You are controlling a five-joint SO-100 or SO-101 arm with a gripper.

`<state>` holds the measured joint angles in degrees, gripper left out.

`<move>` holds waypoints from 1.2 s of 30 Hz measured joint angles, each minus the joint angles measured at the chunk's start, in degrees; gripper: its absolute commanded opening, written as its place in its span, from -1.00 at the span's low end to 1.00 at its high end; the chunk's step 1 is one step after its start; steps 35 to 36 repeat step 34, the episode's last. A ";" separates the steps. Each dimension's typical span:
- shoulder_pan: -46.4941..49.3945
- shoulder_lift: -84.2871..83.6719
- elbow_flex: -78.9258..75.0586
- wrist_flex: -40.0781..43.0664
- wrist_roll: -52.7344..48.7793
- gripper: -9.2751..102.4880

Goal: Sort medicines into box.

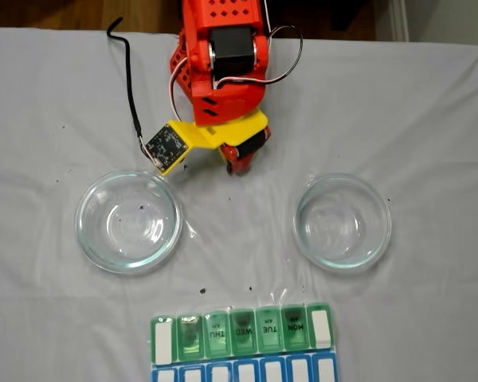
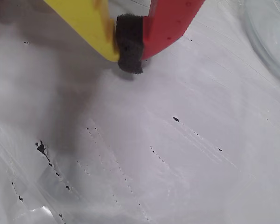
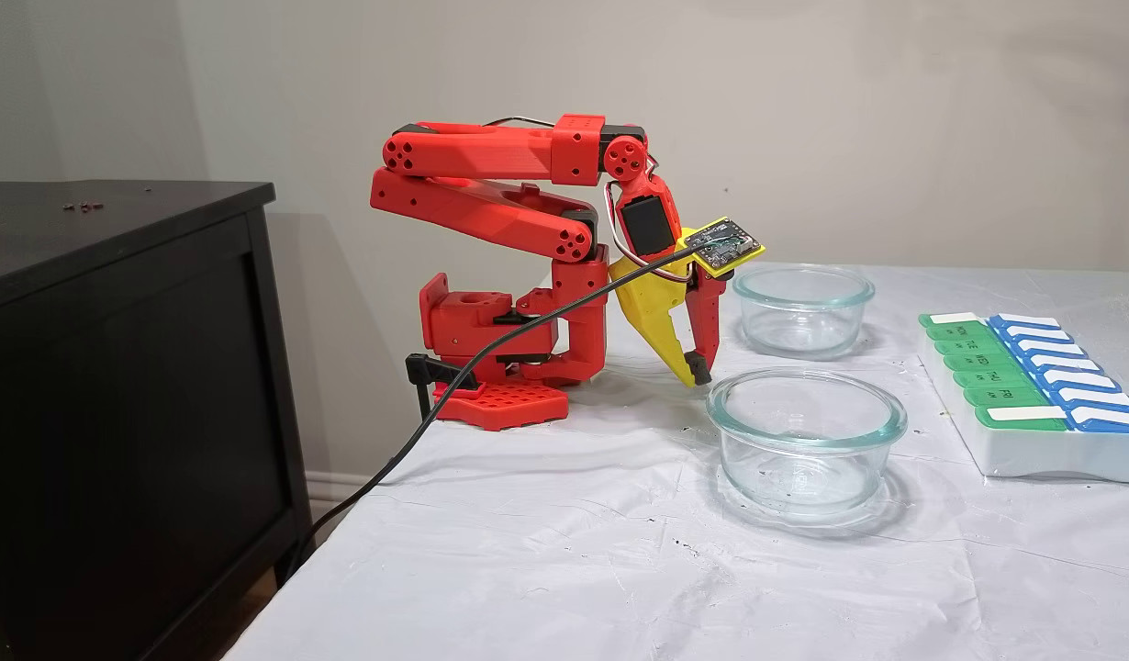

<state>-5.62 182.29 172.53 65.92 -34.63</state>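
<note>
The flat rectangular pill organizer with translucent green lidded compartments and a blue row (image 1: 240,333) sits at the near edge of the surface in a fixed view; the green lids look down, though 1 compartment near its left end seems to hold something pale that I cannot make out. I see no green or red balls in either of the 2 round clear glass dishes (image 1: 128,221), which flank the middle of the white-sheeted surface (image 1: 430,119); only tiny black specks lie there.

The red and yellow gripper (image 2: 129,46) has its fingers (image 2: 95,28) closed, the dark foam pad pressed between them with nothing held, tips low and just above the sheet near the arm's base.

With no ball to pick, the sensible step is probably to lift clear and stay folded. Any further reach should pass between the dishes, not over their rims.

The wrist view alone shows the pad squeezed shut and empty. A fixed view from above gives the MON, TUE, WED, THU lettering; the side one (image 3: 1033,390) shows how tall the dishes stand.
</note>
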 measured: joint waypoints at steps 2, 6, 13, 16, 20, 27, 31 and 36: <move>0.00 0.00 0.00 0.00 0.00 -0.84; 0.00 0.00 0.00 0.00 0.00 -0.84; 0.00 0.00 0.00 0.00 -0.09 -0.84; 0.00 0.00 0.00 0.00 -0.09 -0.84; 0.00 0.00 0.00 0.00 -0.09 -0.84; -0.26 0.00 0.09 -0.62 -2.81 -0.83; -0.79 -0.09 4.92 -1.85 -20.04 -0.76; -0.70 0.35 6.68 2.81 -42.28 -0.74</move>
